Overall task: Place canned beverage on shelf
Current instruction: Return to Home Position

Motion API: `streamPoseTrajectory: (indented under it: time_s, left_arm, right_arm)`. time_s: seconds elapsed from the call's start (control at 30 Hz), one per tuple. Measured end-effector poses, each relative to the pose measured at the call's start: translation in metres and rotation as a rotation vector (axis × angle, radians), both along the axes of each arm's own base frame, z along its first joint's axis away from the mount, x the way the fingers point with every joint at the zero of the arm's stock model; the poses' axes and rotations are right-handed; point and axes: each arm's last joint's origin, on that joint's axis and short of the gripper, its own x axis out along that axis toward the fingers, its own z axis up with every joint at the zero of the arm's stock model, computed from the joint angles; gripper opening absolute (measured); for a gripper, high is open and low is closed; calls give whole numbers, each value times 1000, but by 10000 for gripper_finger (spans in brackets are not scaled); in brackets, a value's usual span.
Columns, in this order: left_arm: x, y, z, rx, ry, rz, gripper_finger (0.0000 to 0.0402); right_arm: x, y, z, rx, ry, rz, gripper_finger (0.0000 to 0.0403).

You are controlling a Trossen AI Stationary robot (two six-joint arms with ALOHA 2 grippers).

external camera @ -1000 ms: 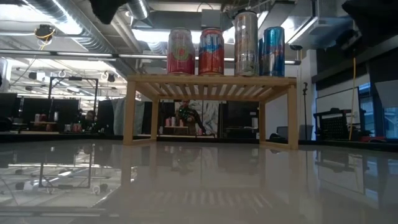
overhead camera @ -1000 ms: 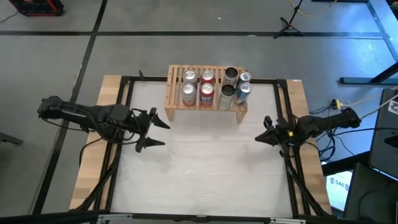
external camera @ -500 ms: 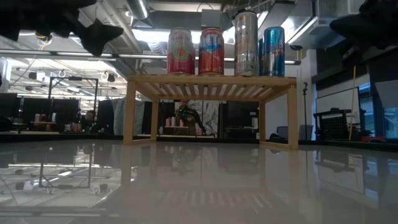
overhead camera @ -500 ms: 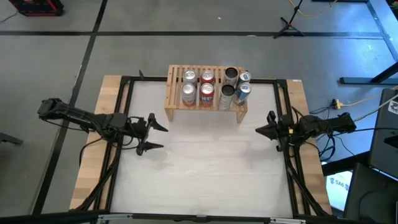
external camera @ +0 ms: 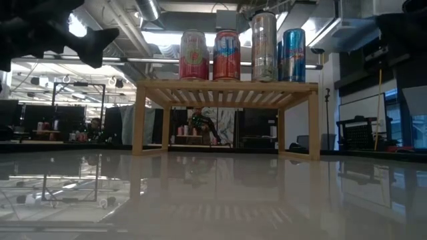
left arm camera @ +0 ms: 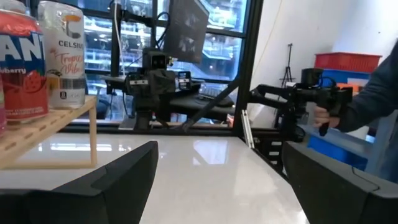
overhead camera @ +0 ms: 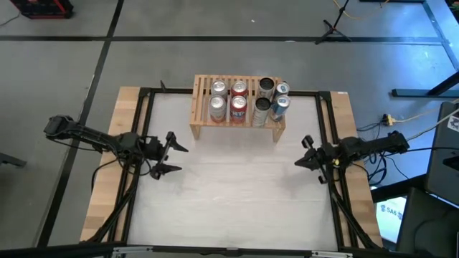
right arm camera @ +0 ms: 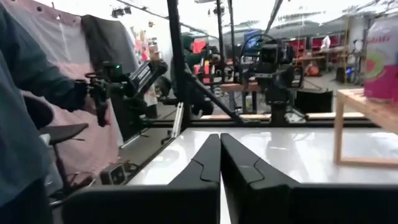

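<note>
Upper centre of the high view: shelf (overhead camera: 201, 92) holds the cans (overhead camera: 238, 107) upright in two rows. Homing step, by my reading: draw each arm back toward its own side, never sweeping toward the shelf legs. Left gripper (overhead camera: 171, 153) at mid-left, spread wide, empty, arm stretched low and level. Right gripper (overhead camera: 304, 159) at mid-right, fingers pressed together, empty, arm likewise extended

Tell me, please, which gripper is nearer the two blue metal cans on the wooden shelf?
Right. The right gripper is off the blue cans' end of the shelf; the left gripper off the opposite end.
</note>
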Motion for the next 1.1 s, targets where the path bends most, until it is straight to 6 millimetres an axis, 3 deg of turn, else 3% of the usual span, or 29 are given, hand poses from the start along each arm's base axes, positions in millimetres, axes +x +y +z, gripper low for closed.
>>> streamPoseTrajectory:
  time_s: [0.17,0.47,0.8,1.1]
  left_arm:
    - [0,0,-1,4,8,11,338]
    - [-4,5,-7,14,87,57,338]
    - [-23,21,-7,43,75,186,338]
    - [-31,21,-9,57,71,158,338]
  right_arm:
    - [1,-1,-2,-32,9,-39,3]
    - [0,2,-8,-115,45,73,3]
    - [0,2,-8,-77,56,67,3]
    - [0,2,-10,-30,98,62,3]
